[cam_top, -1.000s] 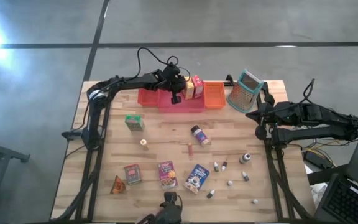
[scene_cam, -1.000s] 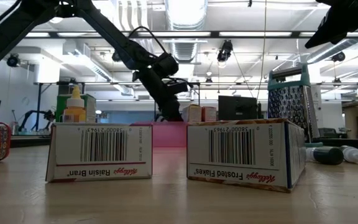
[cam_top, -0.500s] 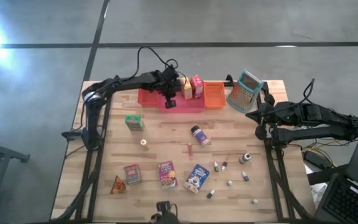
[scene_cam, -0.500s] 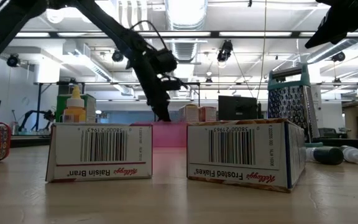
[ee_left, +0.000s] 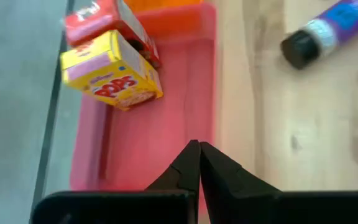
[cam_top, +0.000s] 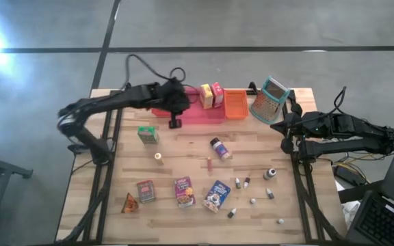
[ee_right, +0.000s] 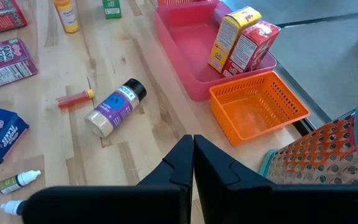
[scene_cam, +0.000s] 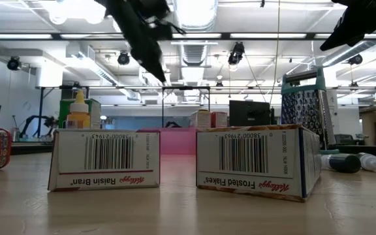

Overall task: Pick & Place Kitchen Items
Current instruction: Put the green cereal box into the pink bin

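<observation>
My left gripper (cam_top: 175,124) is shut and empty, hovering over the near rim of the pink tray (cam_top: 211,115); the low view shows the left gripper (scene_cam: 159,73) raised high. A yellow box (ee_left: 114,70) and a red box (ee_left: 104,18) stand side by side on the pink tray's floor (ee_left: 166,124). A purple-labelled jar (cam_top: 219,147) lies on its side on the table. A green box (cam_top: 148,134), more boxes (cam_top: 184,190), an orange wedge (cam_top: 129,203) and tiny bottles (cam_top: 242,182) rest on the table. My right gripper (cam_top: 279,127) waits, shut, at the table's right side.
An orange tray (cam_top: 236,104) sits to the right of the pink one, a red tray (cam_top: 157,106) to its left under my left arm. A metal grater (cam_top: 271,99) stands at the far right. Bare wood lies between the green box and the jar.
My left gripper has drawn away from the yellow box in the pink tray, moving toward the table's left and a little toward its near edge, and has risen well above the tray. The yellow and red boxes have stayed standing in the tray.
</observation>
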`<move>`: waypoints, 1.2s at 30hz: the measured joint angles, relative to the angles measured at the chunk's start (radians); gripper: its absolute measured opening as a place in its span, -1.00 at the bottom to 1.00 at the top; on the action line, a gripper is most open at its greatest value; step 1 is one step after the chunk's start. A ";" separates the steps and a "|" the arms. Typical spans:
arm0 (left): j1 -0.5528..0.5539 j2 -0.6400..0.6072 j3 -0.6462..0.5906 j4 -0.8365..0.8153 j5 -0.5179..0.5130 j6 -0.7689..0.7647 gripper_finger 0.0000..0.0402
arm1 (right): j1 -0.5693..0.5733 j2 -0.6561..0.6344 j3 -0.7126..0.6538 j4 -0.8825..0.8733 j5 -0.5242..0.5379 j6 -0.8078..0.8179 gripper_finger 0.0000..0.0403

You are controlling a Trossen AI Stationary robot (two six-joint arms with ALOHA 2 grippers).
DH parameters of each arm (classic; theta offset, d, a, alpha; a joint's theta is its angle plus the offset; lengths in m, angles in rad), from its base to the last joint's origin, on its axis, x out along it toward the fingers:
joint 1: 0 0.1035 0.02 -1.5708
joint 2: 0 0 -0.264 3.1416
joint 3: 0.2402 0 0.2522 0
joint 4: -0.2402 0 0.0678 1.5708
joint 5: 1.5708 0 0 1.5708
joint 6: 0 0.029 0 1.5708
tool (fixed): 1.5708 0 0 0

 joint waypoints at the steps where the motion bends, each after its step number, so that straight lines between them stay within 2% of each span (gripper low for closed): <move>1: -0.005 -0.040 -0.022 -0.007 0.000 -0.007 -0.90 | 0.000 0.000 0.000 0.000 0.000 -0.001 -0.96; 7: -0.013 -0.269 -0.127 -0.116 0.004 -0.013 -0.73 | 0.000 0.000 0.000 0.000 0.000 -0.002 -0.96; 13: -0.018 -0.445 -0.207 -0.225 0.006 -0.055 -0.35 | 0.000 0.000 0.000 0.000 0.000 -0.002 -0.96; 18: -0.019 -0.543 -0.246 -0.281 0.006 -0.108 -0.09 | 0.000 0.000 0.000 0.000 0.000 0.000 -0.96; 23: -0.019 -0.597 -0.259 -0.309 0.006 -0.116 0.01 | 0.000 0.000 0.000 0.000 0.000 0.000 -0.96; 30: -0.019 -0.610 -0.260 -0.363 0.006 -0.149 0.03 | 0.000 0.000 0.000 0.000 0.000 -0.002 -0.96; 36: -0.019 -0.609 -0.260 -0.503 0.006 -0.216 0.03 | 0.000 0.000 0.000 0.000 0.000 -0.001 -0.96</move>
